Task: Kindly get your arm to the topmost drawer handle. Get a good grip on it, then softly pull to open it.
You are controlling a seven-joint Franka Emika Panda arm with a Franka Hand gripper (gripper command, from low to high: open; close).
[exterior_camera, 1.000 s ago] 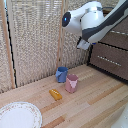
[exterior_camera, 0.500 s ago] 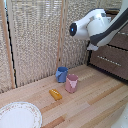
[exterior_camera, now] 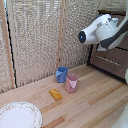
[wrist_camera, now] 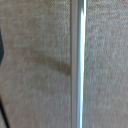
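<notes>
The white robot arm [exterior_camera: 102,30] reaches in from the exterior view's right, its black round cap with a small blue centre facing the camera, its bulk raised in front of a dark brown cabinet [exterior_camera: 111,61] at the far right of the scene; the gripper itself is hidden behind the arm's joints, so I cannot tell whether the jaws are spread or pressed together; the wrist view shows no fingers either. On the cabinet one brown drawer front [exterior_camera: 109,58] carries a slim silver bar [exterior_camera: 108,58] lying horizontal, below and just behind the arm; whether this is the shallowest front cannot be told, as the arm covers the upper part. The wrist view is filled by a blurred brown surface [wrist_camera: 35,70] crossed by a straight silver drawer handle [wrist_camera: 77,65] running the whole length of the picture, with a soft shadow beside it. A woven reed screen [exterior_camera: 40,40] stands at the back; on the wooden table [exterior_camera: 95,105] near its middle a blue cup [exterior_camera: 61,74] and a pink cup [exterior_camera: 71,83] stand touching or nearly so; a small orange object [exterior_camera: 55,94] lies just nearer; a patterned white plate [exterior_camera: 19,116] rests at the near left.
</notes>
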